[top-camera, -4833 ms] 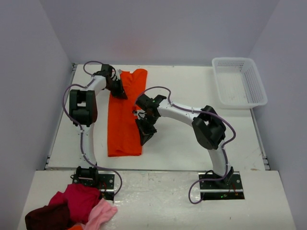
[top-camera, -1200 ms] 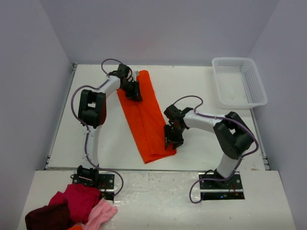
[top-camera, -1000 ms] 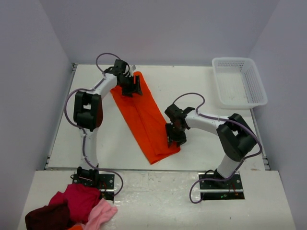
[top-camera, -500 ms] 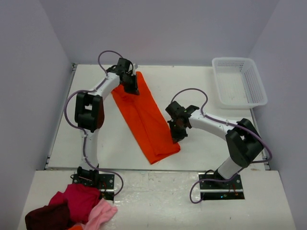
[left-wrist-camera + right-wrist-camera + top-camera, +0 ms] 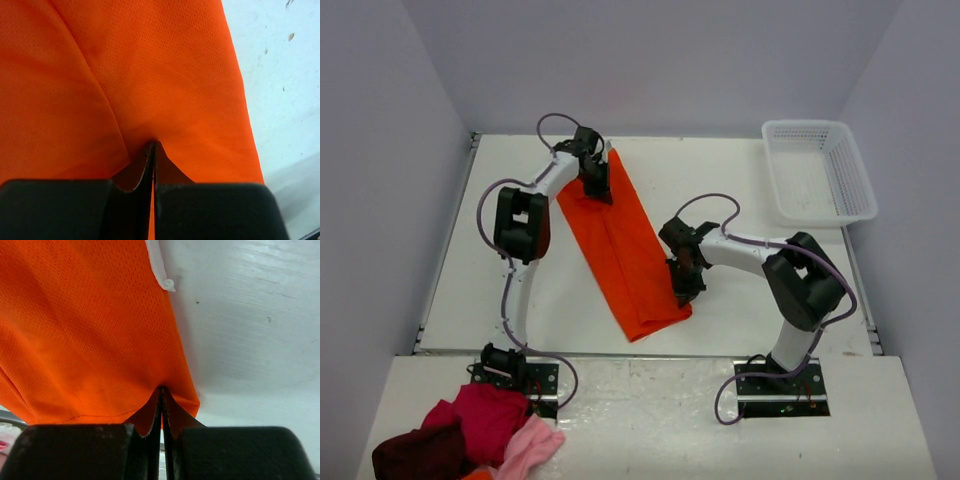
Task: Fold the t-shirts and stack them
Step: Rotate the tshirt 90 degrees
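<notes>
Fingers of left gripper [image 5: 152, 146]: pressed together on a fold of the orange t-shirt [image 5: 625, 250], at its far end, toward the far left corner of the counter [image 5: 740, 180]. Fingers of right gripper [image 5: 161, 390]: likewise closed, pinching the shirt's right-hand edge close to its near end; small white label [image 5: 161, 271] visible just beyond my grip. Shirt: one item, narrowed to a long strip, lying slantwise from far left toward the middle of the near edge, flat on the counter. Basket [image 5: 855, 185]: far right corner, well apart. Heap of red and pink clothes [image 5: 470, 435]: on the ledge below the near edge, left side. Step in hand, as I judge it: squaring the strip before halving it end to end. Handling note: I should hold both pinches firm, move both ends together with the cloth lightly taut, and set it down flat so the layers lie aligned.
</notes>
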Tool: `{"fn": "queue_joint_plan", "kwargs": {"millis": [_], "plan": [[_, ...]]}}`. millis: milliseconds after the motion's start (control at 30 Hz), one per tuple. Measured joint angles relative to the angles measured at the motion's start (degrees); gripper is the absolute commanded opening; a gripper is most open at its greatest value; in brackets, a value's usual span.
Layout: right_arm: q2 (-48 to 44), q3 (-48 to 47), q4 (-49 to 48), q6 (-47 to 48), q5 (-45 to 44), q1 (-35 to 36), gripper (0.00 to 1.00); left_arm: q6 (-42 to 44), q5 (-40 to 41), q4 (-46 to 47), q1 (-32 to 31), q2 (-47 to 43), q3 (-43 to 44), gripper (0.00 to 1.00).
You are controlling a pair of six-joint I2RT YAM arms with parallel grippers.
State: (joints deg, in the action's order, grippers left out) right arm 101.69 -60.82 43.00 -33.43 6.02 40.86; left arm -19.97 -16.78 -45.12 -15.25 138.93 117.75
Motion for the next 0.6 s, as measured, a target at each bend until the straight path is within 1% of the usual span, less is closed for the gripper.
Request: {"fn": "queue_joint_plan", "kwargs": {"millis": [100,300,600], "plan": [[0.15,0.11,-1.07,-0.72,1.49,0.02,0.0,0.04,-0.31,0.04,-0.04,1.81,2.97,0.0],[-0.72,2.1,-3.87,-2.05,4.17,0.94,0.0,0.04,-3.5,0.31,-0.04,4.46,6.67,0.0],[-1.55,4.13,-8.07,-4.7,7.58,7.69,0.0,0.46,-8.0,1.22,-0.55,5.22,6.91,0.0]]}}
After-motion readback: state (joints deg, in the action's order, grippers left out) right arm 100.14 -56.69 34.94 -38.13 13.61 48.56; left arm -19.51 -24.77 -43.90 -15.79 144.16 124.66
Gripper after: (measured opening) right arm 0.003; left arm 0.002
